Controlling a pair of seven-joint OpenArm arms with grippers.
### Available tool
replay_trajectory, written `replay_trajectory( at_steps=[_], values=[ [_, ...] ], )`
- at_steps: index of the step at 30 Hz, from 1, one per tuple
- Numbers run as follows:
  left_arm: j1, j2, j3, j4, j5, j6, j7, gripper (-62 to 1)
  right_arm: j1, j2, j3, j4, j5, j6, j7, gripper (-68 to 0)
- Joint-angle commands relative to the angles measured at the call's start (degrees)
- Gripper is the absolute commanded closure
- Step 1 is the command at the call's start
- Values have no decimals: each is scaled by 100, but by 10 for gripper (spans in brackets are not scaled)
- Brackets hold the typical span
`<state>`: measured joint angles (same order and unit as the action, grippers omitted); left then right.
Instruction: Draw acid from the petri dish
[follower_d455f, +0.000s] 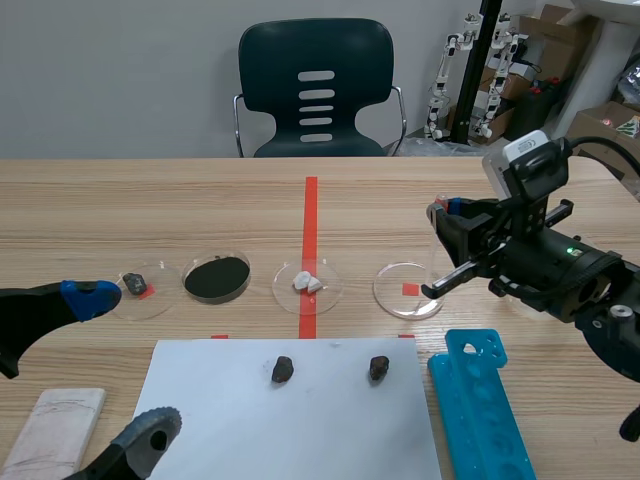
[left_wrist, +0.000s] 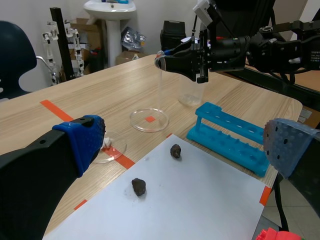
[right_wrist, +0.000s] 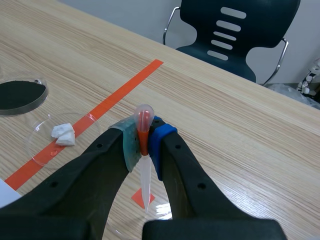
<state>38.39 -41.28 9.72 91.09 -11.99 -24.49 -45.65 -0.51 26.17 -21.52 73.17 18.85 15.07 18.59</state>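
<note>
Bench: a long wooden table (follower_d455f: 150, 200) against a grey wall, with a dark green chair (follower_d455f: 315, 85) pushed in at the far side. Spare robot parts and cardboard boxes stand in the far right corner.

Nearest me lies a white sheet (follower_d455f: 300, 420). A blue test tube rack (follower_d455f: 480, 400) lies just beside its right edge, and a whitish block (follower_d455f: 55, 430) lies off its left corner.

The left gripper (follower_d455f: 125, 362) hangs well above the near left of the table with its fingers spread wide and nothing between them.

The right gripper (follower_d455f: 443, 212) is raised over the right end of the dish row, and its pads are pressed onto a pipette (right_wrist: 145, 165) just under the bulb. The pipette hangs upright and looks reddish at the neck.

Four dishes stand in a row beyond the sheet:
- At the left, a dish (follower_d455f: 165, 300) holds a small dark piece.
- Next, a dish (follower_d455f: 217, 279) is filled with something black.
- On the red centre line, a dish (follower_d455f: 335, 285) holds white lumps.
- At the right is the clear petri dish (follower_d455f: 408, 290), over an orange tape square.

The pipette tip points down into this last dish. I cannot tell whether it touches the bottom, or whether the dish holds any liquid.

A clear glass vessel (left_wrist: 191, 92) stands behind the right gripper.

Two dark rocks (follower_d455f: 282, 369) (follower_d455f: 379, 367) sit apart on the far edge of the sheet.
</note>
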Motion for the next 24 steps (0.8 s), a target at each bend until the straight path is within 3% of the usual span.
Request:
replay_trajectory(
  at_steps=[1, 24],
  values=[
    [13, 28, -15, 68, -39, -11, -90, -623, 133, 11, 4, 7, 59, -2, 105, -6],
    [13, 28, -15, 68, -39, -11, -90, -623, 133, -15, 4, -140, 59, -2, 105, -6]
  ],
)
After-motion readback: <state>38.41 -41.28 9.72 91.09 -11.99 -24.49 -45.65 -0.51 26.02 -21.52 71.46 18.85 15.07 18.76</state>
